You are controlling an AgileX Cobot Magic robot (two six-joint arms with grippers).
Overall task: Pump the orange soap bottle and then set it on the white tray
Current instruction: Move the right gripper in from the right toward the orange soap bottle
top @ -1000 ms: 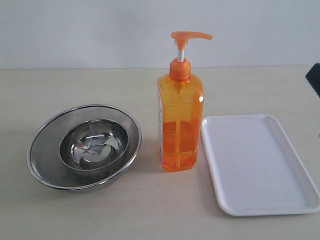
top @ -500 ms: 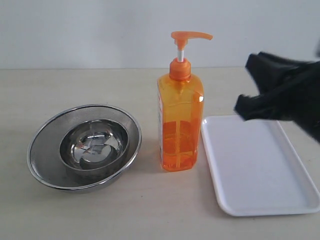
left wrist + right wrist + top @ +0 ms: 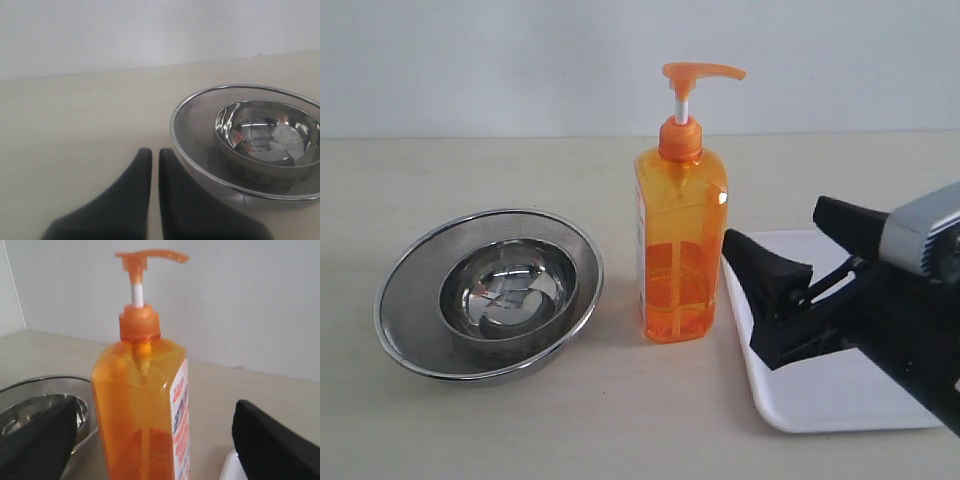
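Right pincer (image 3: 772, 222), lower right of the exterior frame: jaws wide apart, nothing clamped between them. It hangs over the left part of the white tray (image 3: 790, 400). Its nearer finger tip reaches level with the right face of the orange soap bottle (image 3: 680, 240), and from this angle I cannot tell whether the two touch. Wrist view of the same pincer: dark fingers (image 3: 35, 440) sit in the two lower corners with the bottle upright between them and clear space on each side. Left pincer (image 3: 155, 155), bottom centre of its wrist view: fingers together with only a thin slit between them, empty, just beside the rim of the steel bowls. The right arm (image 3: 910, 330) covers much of the tray's middle and right end and runs off the frame edge. The bottle's base is cut off in the right wrist view, and the print on its white-red label (image 3: 180, 415) is too blurred to read. The bottle stands on the counter (image 3: 620, 420) at frame centre, off the tray and just beside its left rim, pump head (image 3: 695, 72) raised on the white stem. At left, a small steel bowl (image 3: 508, 290) is nested inside a larger one (image 3: 410, 300). Behind everything is a plain pale wall (image 3: 520, 60).
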